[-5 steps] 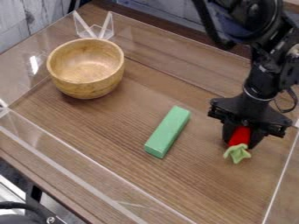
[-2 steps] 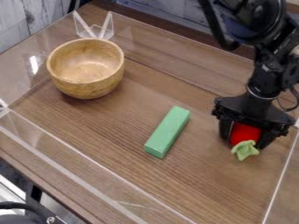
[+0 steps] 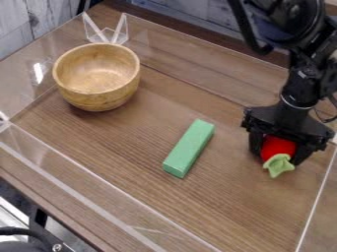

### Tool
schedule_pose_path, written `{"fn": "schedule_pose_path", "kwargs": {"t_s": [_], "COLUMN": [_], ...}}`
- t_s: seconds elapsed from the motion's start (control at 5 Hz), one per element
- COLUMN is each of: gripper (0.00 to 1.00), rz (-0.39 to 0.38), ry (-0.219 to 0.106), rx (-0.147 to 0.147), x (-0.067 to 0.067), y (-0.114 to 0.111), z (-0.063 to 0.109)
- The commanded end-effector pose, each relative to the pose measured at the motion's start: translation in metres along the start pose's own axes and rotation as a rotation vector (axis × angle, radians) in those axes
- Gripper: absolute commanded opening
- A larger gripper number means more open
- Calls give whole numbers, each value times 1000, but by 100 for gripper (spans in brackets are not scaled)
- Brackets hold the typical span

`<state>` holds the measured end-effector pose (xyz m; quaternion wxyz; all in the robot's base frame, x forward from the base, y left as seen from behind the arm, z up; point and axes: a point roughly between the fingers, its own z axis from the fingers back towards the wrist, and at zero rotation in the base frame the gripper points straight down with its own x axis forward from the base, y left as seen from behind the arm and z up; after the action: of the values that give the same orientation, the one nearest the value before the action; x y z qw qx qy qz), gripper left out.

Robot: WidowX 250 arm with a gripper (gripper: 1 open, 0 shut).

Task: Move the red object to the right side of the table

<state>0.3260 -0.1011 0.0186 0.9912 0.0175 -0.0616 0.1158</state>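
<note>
A wooden bowl sits at the table's far left, 1 green block near the middle; at the right, the gripper stands over the strawberry, jaws closed, gripping it; the small red fruit, pale green stem forward, lies near the right wall; grasp looks done; next, a straight lift clear.

The tabletop is brown wood-grain with a faint sheen, edged by clear glossy acrylic walls. The bowl looks like smooth pale wood, the green block matt, and the pincer matt black.
</note>
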Motion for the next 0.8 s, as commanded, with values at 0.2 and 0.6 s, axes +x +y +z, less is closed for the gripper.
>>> {"fn": "schedule_pose_path", "kwargs": {"t_s": [0.2, 0.6], "gripper": [100, 100], "rz": [22, 30], "ry": [-23, -27], "rx": [-6, -7], "x": [13, 16], "y": [6, 10], "z": [7, 6]}}
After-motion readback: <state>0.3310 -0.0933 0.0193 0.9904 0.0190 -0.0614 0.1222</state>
